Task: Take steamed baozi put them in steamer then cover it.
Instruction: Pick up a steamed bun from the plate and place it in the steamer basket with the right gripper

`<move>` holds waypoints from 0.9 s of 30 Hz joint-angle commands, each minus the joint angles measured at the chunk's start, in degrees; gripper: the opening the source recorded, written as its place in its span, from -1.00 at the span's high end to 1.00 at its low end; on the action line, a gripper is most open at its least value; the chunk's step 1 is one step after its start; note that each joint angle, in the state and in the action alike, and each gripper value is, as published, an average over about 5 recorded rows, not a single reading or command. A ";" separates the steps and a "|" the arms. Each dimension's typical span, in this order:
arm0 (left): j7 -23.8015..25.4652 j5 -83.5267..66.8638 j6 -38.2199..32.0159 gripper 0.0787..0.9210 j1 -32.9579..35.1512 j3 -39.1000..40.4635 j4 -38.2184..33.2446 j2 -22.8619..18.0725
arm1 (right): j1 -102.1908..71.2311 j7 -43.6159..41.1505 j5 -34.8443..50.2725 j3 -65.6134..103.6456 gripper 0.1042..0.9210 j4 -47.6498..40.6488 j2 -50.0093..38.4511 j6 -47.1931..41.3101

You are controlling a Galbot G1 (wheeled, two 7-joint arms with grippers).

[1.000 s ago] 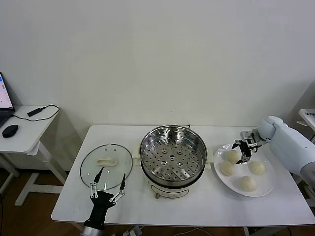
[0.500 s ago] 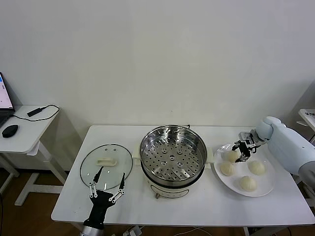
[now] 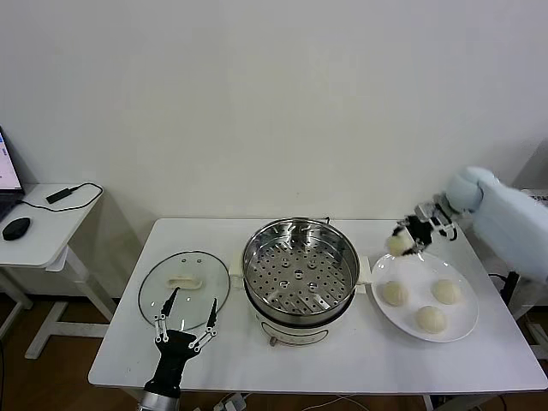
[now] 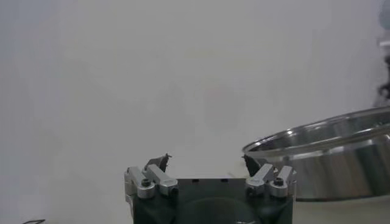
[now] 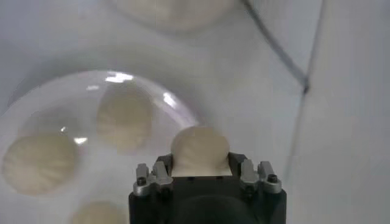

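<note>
Our right gripper (image 3: 405, 239) has its fingers clenched on one steamed baozi (image 3: 397, 244), holding it in the air above the far left edge of the white plate (image 3: 462, 330), clear of the three buns left there (image 3: 395, 294). In the right wrist view the bun (image 5: 200, 148) sits squarely between the fingers, so the hold looks sound. The steamer (image 3: 300, 267) stands open at the middle of the surface, its perforated tray bare.

From here we should carry the bun leftward high enough to pass the steel rim, keep the squeeze light so the soft dough is not dented, and lower it onto the tray toward one side, leaving room for the other three. We release only once it rests on the tray.

Our left gripper (image 3: 186, 328) waits with fingers spread at the near edge of the glass lid (image 3: 183, 287), left of the steamer.
</note>
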 commanded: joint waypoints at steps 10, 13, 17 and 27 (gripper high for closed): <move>-0.03 -0.23 -0.19 -0.77 0.40 -0.05 -0.62 0.03 | 11.84 0.95 -6.03 -9.06 -0.30 15.84 13.03 19.37; -0.04 -0.29 -0.27 -0.77 0.37 -0.06 -0.55 0.05 | 9.97 0.76 -8.77 -9.20 -0.30 15.04 15.35 20.17; -0.07 -0.35 -0.29 -0.77 0.27 0.12 -0.66 -0.02 | 6.87 0.73 -12.20 -9.32 -0.30 12.67 17.82 20.01; -0.16 -0.74 -0.50 -0.77 0.30 -0.18 -0.93 0.35 | 2.32 0.95 -17.44 -9.02 -0.30 8.22 21.10 17.96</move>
